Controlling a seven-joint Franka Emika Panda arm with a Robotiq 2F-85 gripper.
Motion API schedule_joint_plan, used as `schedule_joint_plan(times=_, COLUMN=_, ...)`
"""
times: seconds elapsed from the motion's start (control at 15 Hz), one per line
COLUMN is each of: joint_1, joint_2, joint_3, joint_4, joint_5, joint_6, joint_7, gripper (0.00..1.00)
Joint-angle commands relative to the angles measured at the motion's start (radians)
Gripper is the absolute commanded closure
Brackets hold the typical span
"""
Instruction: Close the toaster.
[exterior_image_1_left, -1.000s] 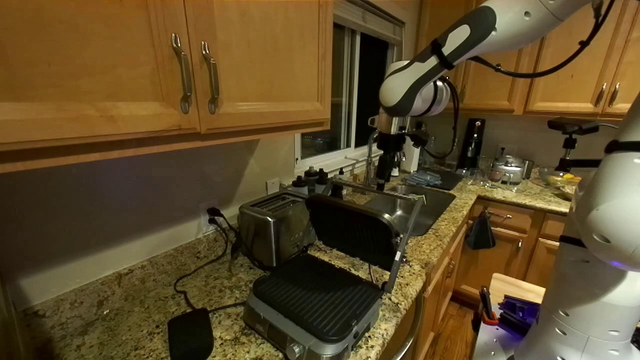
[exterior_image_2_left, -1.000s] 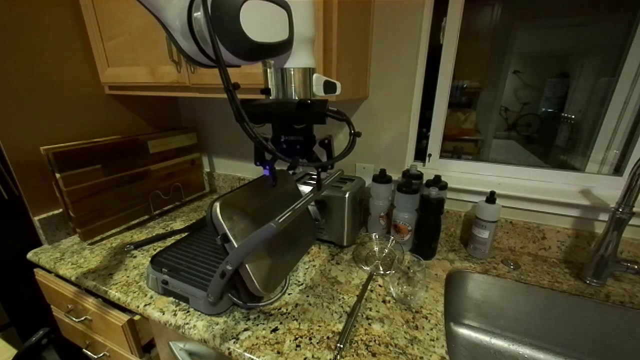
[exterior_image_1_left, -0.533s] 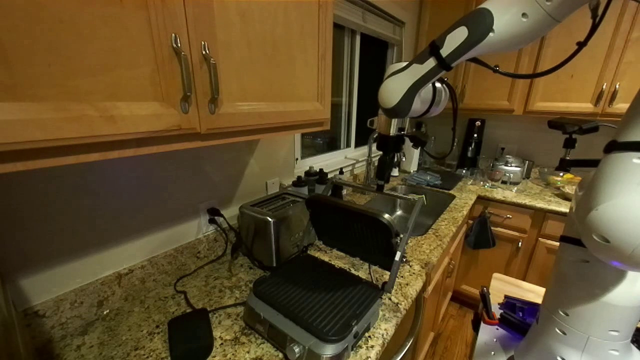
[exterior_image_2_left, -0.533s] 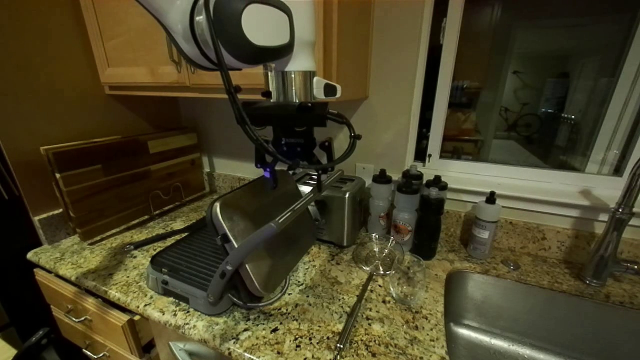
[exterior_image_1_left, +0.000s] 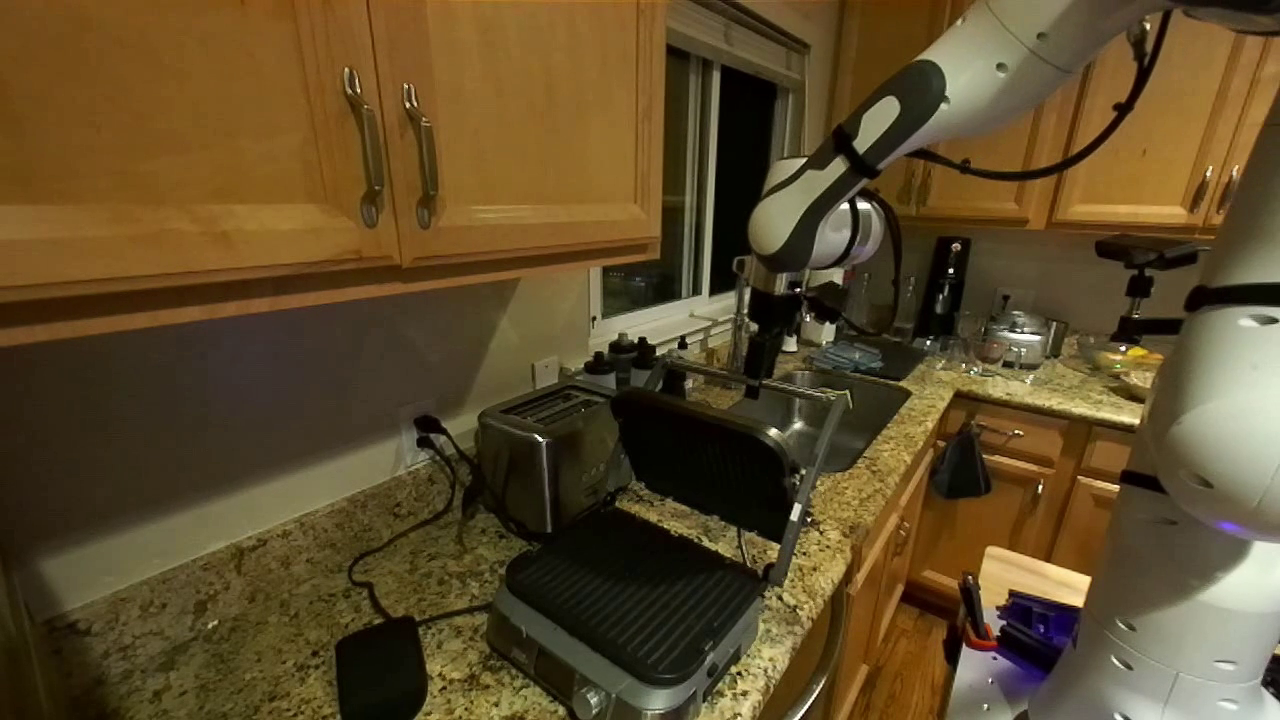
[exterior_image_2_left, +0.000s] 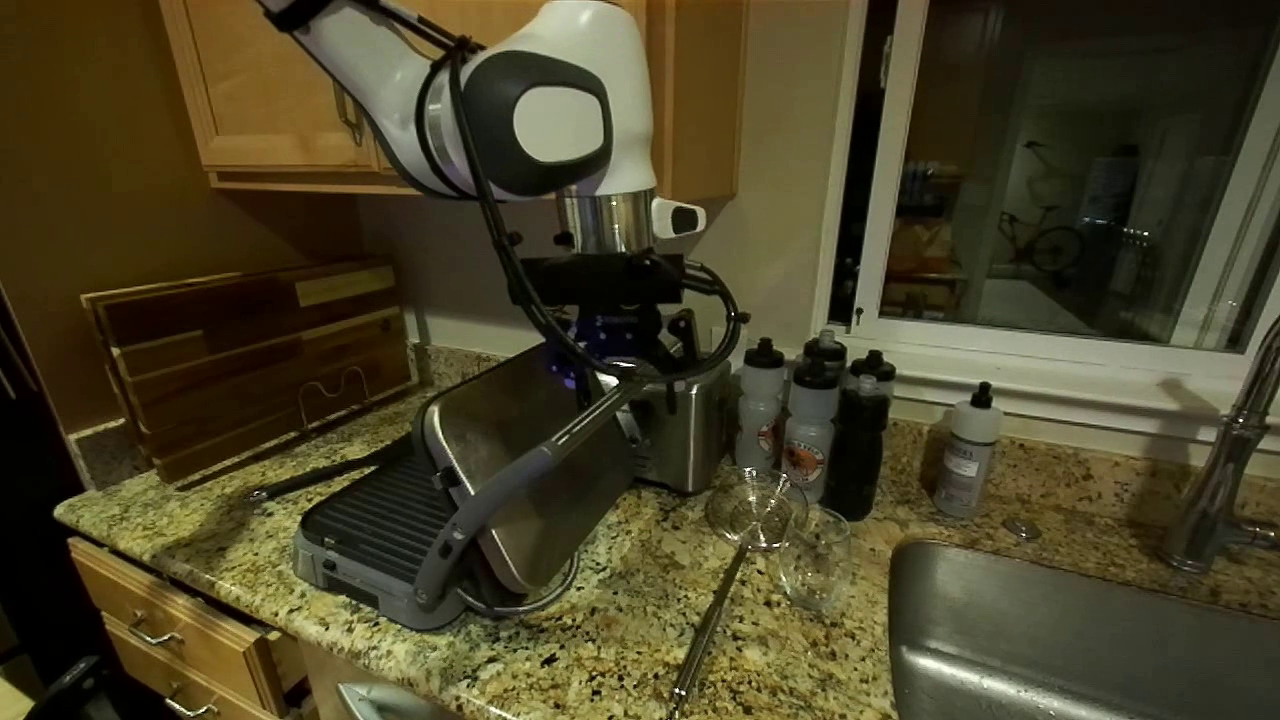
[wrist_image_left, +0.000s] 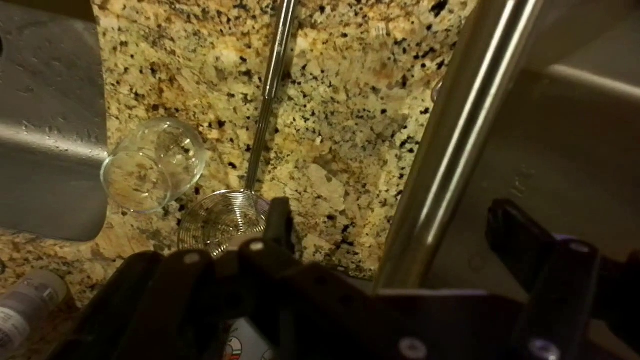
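The toaster, a wide contact grill, stands on the counter in both exterior views (exterior_image_1_left: 635, 595) (exterior_image_2_left: 380, 525). Its lid (exterior_image_2_left: 520, 430) is raised and leans back, the dark ribbed lower plate uncovered. The lid's bar handle (wrist_image_left: 450, 160) runs between my fingers in the wrist view; it also shows in an exterior view (exterior_image_2_left: 590, 420). My gripper (wrist_image_left: 390, 212) is open, pointing down, with one finger on each side of the bar. It also shows in both exterior views (exterior_image_1_left: 753, 388) (exterior_image_2_left: 628, 395). Whether it touches the bar or lid, I cannot tell.
A steel slot toaster (exterior_image_1_left: 545, 455) stands against the grill's side by the wall. Several bottles (exterior_image_2_left: 810, 435), a glass (exterior_image_2_left: 815, 560) and a wire strainer (exterior_image_2_left: 757, 510) stand behind the lid, before the sink (exterior_image_2_left: 1060, 620). A black box with cable (exterior_image_1_left: 380, 665) lies beside the grill.
My gripper has moved down, and to the right in an exterior view, so its fingers now reach lower around the handle bar. The lid has not visibly moved.
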Motion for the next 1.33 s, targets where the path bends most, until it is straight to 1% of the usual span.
schedule_joint_plan(times=0.0, joint_1=-0.031, joint_2=0.053, joint_3=0.023, joint_4=0.010, joint_5=0.055, joint_6=0.022, joint_7=-0.047, gripper=0.00)
schedule_joint_plan(times=0.07, joint_1=-0.035, joint_2=0.063, joint_3=0.027, joint_4=0.012, joint_5=0.071, joint_6=0.015, joint_7=-0.056, gripper=0.00)
schedule_joint_plan(times=0.13, joint_1=-0.040, joint_2=0.070, joint_3=0.033, joint_4=0.012, joint_5=0.094, joint_6=0.013, joint_7=-0.067, gripper=0.25)
schedule_joint_plan(times=0.2, joint_1=-0.043, joint_2=0.075, joint_3=0.038, joint_4=0.013, joint_5=0.114, joint_6=0.008, joint_7=-0.079, gripper=0.27)
schedule_joint_plan(times=0.27, joint_1=-0.047, joint_2=0.077, joint_3=0.043, joint_4=0.010, joint_5=0.132, joint_6=0.013, joint_7=-0.094, gripper=0.33)
schedule_joint_plan(times=0.53, joint_1=-0.063, joint_2=0.085, joint_3=0.057, joint_4=0.010, joint_5=0.165, joint_6=0.019, joint_7=-0.114, gripper=0.61)
schedule_joint_plan(times=0.87, joint_1=-0.075, joint_2=0.081, joint_3=0.061, joint_4=0.010, joint_5=0.164, joint_6=0.029, joint_7=-0.112, gripper=0.93)
schedule_joint_plan(times=1.13, joint_1=-0.076, joint_2=0.077, joint_3=0.062, joint_4=0.011, joint_5=0.152, joint_6=0.038, joint_7=-0.107, gripper=1.00)
schedule_joint_plan(times=1.2, joint_1=-0.076, joint_2=0.075, joint_3=0.062, joint_4=0.012, joint_5=0.150, joint_6=0.039, joint_7=-0.106, gripper=0.96)
schedule_joint_plan(times=1.27, joint_1=-0.076, joint_2=0.072, joint_3=0.063, joint_4=0.013, joint_5=0.143, joint_6=0.039, joint_7=-0.100, gripper=0.96)
